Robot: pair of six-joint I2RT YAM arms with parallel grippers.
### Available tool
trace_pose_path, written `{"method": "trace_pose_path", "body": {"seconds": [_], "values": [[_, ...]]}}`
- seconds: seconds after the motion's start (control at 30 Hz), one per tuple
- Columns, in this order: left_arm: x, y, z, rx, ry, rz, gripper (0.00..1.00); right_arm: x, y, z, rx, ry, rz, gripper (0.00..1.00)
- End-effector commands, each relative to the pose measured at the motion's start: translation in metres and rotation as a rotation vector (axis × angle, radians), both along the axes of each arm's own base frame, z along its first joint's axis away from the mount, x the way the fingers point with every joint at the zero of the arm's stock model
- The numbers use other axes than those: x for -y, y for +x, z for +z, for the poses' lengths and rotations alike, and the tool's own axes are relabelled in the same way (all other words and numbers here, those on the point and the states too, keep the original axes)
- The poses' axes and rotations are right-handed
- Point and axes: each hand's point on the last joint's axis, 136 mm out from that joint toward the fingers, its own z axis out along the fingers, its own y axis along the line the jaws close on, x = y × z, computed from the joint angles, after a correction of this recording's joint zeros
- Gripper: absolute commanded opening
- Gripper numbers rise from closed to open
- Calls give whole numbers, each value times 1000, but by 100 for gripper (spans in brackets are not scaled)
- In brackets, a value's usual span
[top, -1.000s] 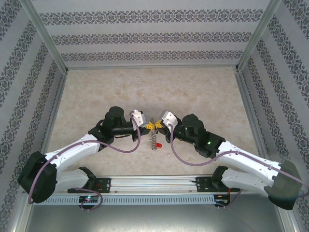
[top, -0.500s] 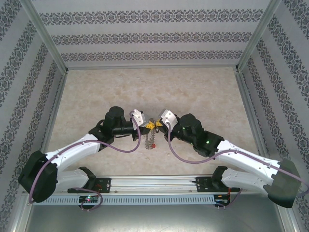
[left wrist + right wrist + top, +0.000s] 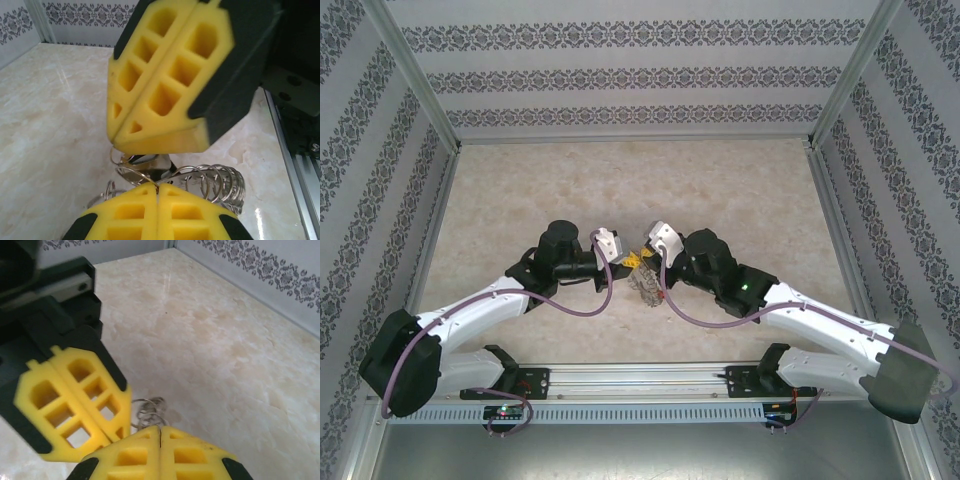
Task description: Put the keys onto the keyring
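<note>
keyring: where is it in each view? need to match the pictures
Top external: keyring at centre, just below the left claw and right claw.
Left wrist: lower centre, wire loops between both claws.
Right wrist: lower centre, loops above the near claw.
Shared landmark: the shut yellow claws, tip to tip.

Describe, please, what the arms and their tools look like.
The left arm and right arm have white shells, black joints and looping purple cables; the right shows a green light. The left tool and right tool have yellow gridded pads backed in black.
</note>
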Motion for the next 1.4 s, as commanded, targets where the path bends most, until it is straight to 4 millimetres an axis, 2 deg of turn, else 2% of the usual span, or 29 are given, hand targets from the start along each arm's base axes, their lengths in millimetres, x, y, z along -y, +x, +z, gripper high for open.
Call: {"method": "trace_pose_path", "body": {"seconds": [0.0, 0.2, 0.4, 0.57, 0.93, 1.03, 1.37], "values": [[9, -23, 31, 120, -88, -126, 0, 16, 15, -6, -30, -36, -100, 0], [8, -19, 24, 117, -76, -108, 0, 12, 7, -15, -76, -36, -60, 0], [5, -11, -2, 59, -35, -49, 0, 6, 2, -11, -84, -5, -22, 0], [0, -7, -14, 37, -24, -1, 0, 6, -2, -8, -74, 1, -3, 0], [1, -3, -25, 12, -7, 14, 1, 3, -8, -6, -62, -5, 29, 0], [1, -4, -23, 10, -15, 13, 15, 1, -9, -6, -62, -10, 38, 0], [3, -6, -13, 11, -44, -1, 30, 0, -10, -5, -60, -15, 47, 0]]}}
